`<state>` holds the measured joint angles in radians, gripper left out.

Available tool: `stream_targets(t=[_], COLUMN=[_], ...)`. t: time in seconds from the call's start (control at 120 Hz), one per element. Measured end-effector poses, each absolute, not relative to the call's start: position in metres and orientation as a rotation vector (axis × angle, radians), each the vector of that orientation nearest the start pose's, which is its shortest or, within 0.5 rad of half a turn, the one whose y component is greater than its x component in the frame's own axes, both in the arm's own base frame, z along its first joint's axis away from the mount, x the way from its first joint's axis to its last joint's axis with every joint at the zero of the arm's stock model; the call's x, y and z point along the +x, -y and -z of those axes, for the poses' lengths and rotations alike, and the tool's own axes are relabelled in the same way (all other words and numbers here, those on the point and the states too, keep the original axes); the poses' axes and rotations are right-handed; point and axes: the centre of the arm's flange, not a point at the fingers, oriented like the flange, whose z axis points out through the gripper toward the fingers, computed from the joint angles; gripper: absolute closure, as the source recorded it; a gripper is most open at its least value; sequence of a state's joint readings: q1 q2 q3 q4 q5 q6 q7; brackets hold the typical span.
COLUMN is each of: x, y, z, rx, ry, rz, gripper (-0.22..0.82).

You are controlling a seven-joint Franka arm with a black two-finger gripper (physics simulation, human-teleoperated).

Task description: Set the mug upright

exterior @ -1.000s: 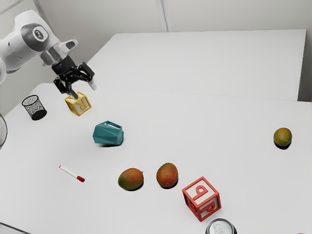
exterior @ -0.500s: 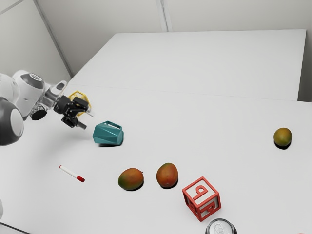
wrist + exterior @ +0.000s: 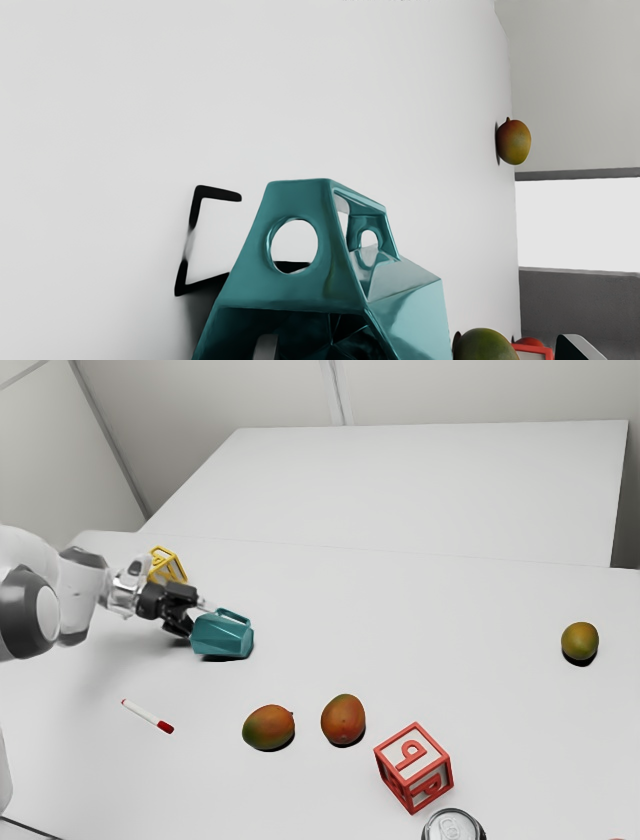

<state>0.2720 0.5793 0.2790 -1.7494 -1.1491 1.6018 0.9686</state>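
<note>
The mug (image 3: 222, 636) lies on its side on the worktop (image 3: 440, 620), just ahead of my end effector (image 3: 200, 620). Its long axis runs roughly from the exterior view's left to its right, with the mouth toward me at the left and the base toward the right. The handle (image 3: 235, 616) juts out sideways, toward the far side of the worktop in that view.

My fingers are spread and pinch nothing. In the wrist view one tip (image 3: 266, 347) sits in front of the dark mouth, and the other stands outside the mug, on the side away from the worktop. I cannot tell whether either touches it.

The wrist view gives me what the exterior view hides: the hollow interior and a round hole at the handle, facing me. The exterior view gives me the closed outer side of the mug, and around it the marker (image 3: 147, 716), the yellow block (image 3: 168, 566) behind my end effector, two mangoes near each other (image 3: 269, 728), the red block (image 3: 413, 768), the can (image 3: 453, 827) and a lone mango (image 3: 580, 642) well apart.
</note>
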Motion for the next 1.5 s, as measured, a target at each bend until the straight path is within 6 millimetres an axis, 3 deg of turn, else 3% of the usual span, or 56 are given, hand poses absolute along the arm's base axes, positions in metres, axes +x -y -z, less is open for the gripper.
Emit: stream_targets(t=[0.142, 0.3, 0.417, 0.683, 0.8, 0.875, 1.042, 1.15, 1.258, 1.5], x=[0.577, 0.579, 0.579, 0.583, 0.595, 0.617, 0.661, 0.677, 0.682, 0.664], y=[-0.217, -0.214, -0.214, -0.211, -0.204, -0.183, -0.115, -0.066, -0.041, -0.035], z=[-0.244, -0.245, -0.247, -0.262, -0.304, -0.351, -0.426, -0.446, -0.438, -0.371], rx=[1.996, 1.977, 1.974, 1.969, 1.977, 2.028, 2.303, 2.566, 2.768, 2.997], ry=[-0.089, -0.073, -0.058, -0.012, 0.064, 0.196, 0.608, 0.942, 1.115, 1.124], rz=[-0.278, -0.317, -0.334, -0.374, -0.428, -0.452, -0.352, -0.17, -0.039, 0.03], gripper=[0.03, 0.43, 0.61, 0.74, 0.77, 0.77, 0.78, 0.79, 0.79, 0.79])
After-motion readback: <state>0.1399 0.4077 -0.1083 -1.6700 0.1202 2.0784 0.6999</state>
